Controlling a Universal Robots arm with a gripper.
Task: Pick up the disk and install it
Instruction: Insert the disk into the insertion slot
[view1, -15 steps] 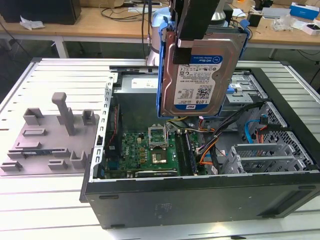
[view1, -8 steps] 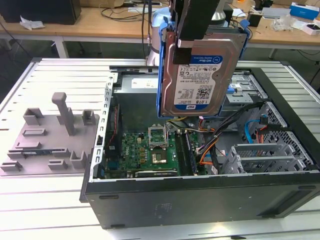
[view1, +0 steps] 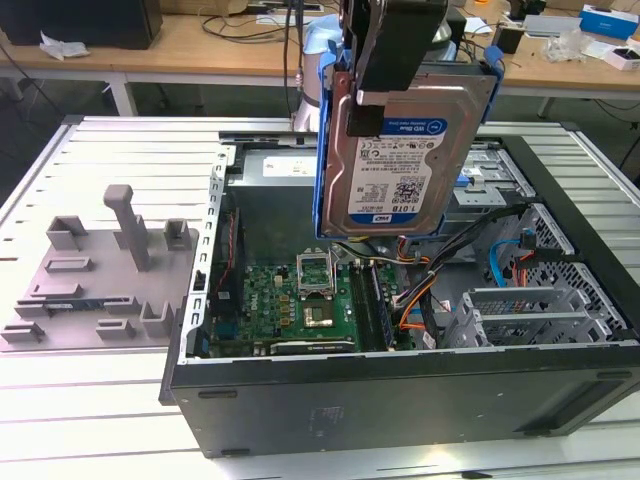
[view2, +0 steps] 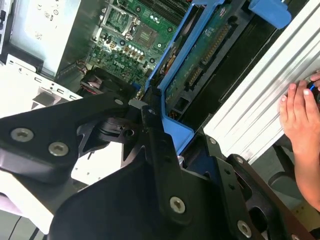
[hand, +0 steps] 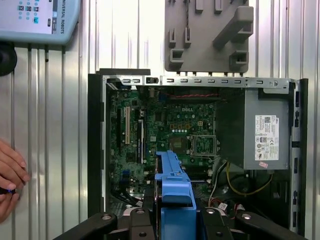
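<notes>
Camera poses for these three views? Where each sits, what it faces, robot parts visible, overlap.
Exterior view: off the arm, looking down into the open case; shows the pincer holding the disk above it.
First wrist view: on the wrist, looking straight down into the case; pincer links and disk frame in front.
Second wrist view: on the wrist, along the pincer, facing the disk's circuit-board side.
Shared: both wrist views show a person's hand at the table.

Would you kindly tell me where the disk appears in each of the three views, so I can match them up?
Exterior view: the disk hangs upright, label showing, in the end effector above the open case.
Second wrist view: its circuit-board side and blue frame, clamped, in front of the motherboard.
First wrist view: its blue frame edge, over the motherboard.
Shared landmark: the green motherboard.
</notes>
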